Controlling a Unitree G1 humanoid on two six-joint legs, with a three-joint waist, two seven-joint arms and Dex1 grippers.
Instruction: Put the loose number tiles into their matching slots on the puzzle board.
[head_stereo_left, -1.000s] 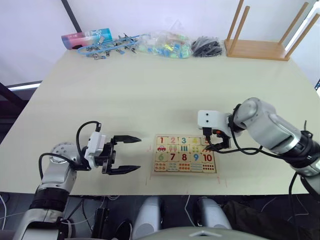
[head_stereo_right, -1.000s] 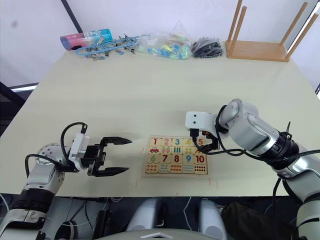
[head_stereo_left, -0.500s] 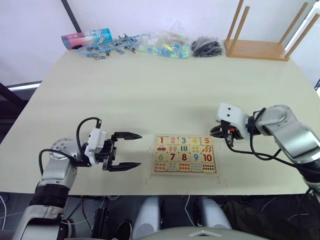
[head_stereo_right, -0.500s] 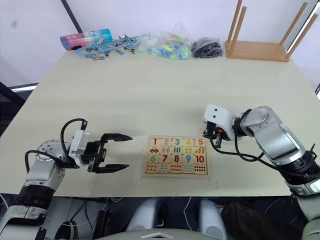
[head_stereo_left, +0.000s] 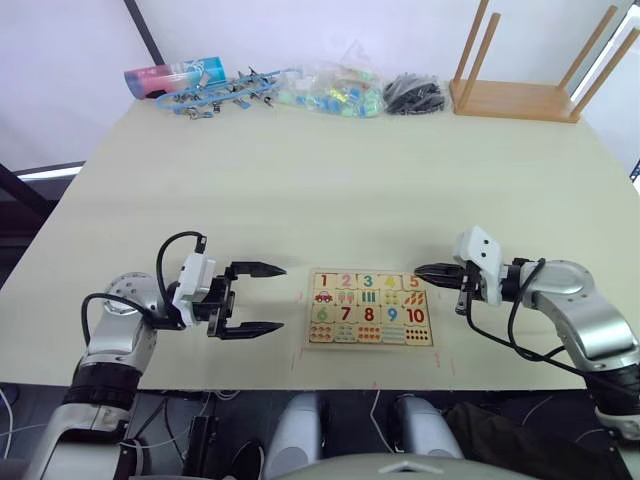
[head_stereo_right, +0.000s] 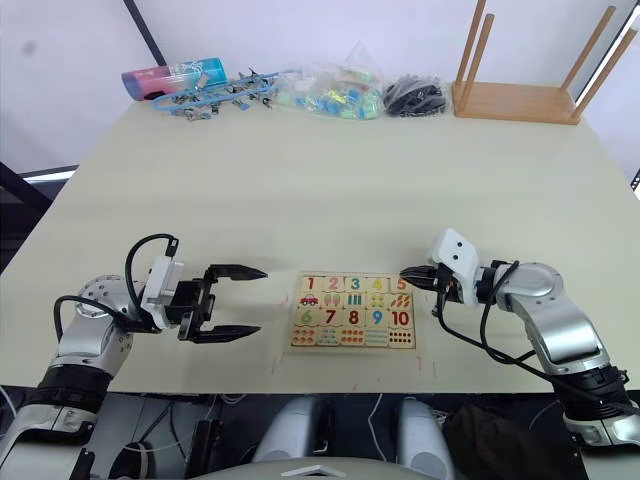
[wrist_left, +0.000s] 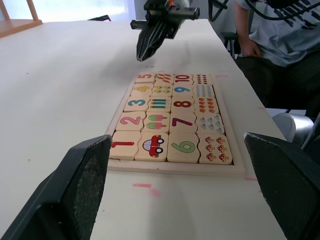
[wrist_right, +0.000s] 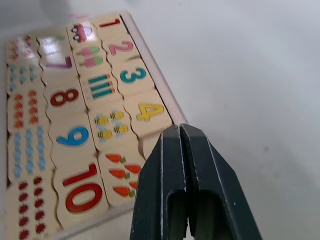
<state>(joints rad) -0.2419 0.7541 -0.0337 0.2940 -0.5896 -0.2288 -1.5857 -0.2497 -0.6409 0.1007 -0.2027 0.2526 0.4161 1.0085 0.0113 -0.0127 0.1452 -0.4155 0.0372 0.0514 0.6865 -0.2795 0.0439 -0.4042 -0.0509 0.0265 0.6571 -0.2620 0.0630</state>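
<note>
From the head cameras I see my left gripper (head_stereo_left: 262, 298) low over the table (head_stereo_left: 300, 180), left of the puzzle board (head_stereo_left: 369, 308) and a little apart from it, its two black fingers spread wide and holding nothing. The left wrist camera looks between those fingers along the board's length and gives me a closer look at what the head views show: the digits 1 (wrist_left: 123, 144), 2 (wrist_left: 130, 120), 3 (wrist_left: 136, 103), 4 (wrist_left: 142, 90) and 5 (wrist_left: 145, 78) read cleanly in one row, each tile seated in its slot, with picture tiles and 6 to 10 beside them. It also shows a seated person in a grey shirt (wrist_left: 280, 35) past the table's near side.

To the right, my right gripper (head_stereo_left: 428, 271) hovers just off the board's right end near the 5, fingers pressed together with nothing between them. The right wrist camera confirms this: the two fingers (wrist_right: 167, 170) meet flat, and below them lie the 4, the 10 and the carrot tile, while the fingers cover the corner where the 5 sits.

Along the table's back edge the head views show a coloured can (head_stereo_left: 172, 77), blue clips, a clear bag, a black bundle and an upturned wooden stool (head_stereo_left: 520, 95).
</note>
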